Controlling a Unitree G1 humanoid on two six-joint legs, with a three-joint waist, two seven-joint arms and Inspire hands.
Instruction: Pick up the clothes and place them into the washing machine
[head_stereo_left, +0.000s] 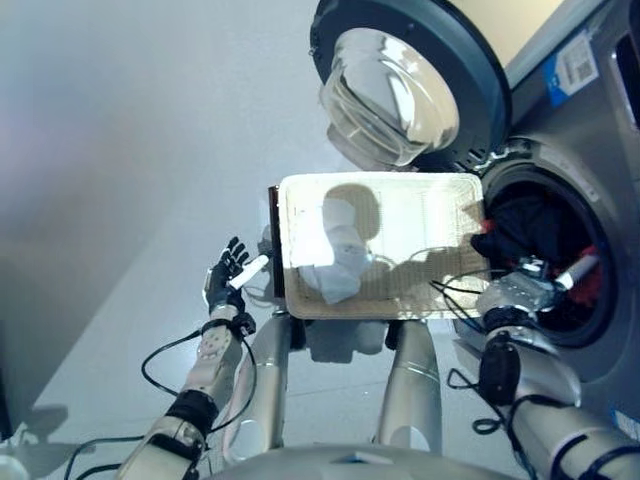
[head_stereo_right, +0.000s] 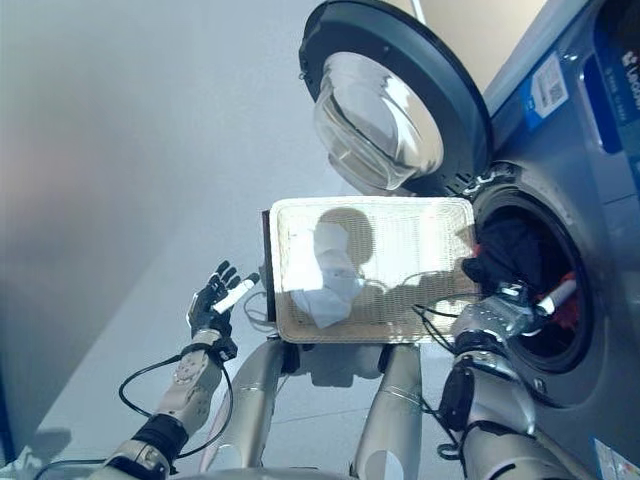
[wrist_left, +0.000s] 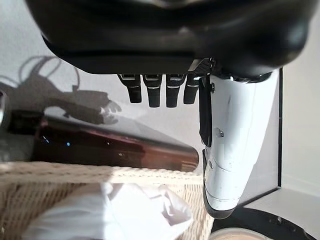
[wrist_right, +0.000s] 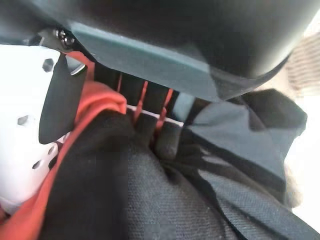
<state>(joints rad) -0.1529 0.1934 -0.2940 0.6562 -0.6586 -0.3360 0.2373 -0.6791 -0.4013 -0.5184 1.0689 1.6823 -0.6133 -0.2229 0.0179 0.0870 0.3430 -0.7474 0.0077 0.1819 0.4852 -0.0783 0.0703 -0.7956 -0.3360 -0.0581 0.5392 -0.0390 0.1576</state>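
Right hand (head_stereo_left: 525, 285) at the washing machine (head_stereo_left: 590, 200) mouth, 3 o'clock of basket (head_stereo_left: 420, 215), fingers curled into dark-and-red clothes (wrist_right: 150, 200). White garment (head_stereo_left: 335, 265) lies in the basket. Left hand (head_stereo_left: 225, 275) spread, empty. Cloth looks soft, light; bunch a fold to lift.

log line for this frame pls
right hand: at washer drum mouth, shut on black-and-red garment | left hand: open, idle beside basket | white garment: in basket | washer door: open
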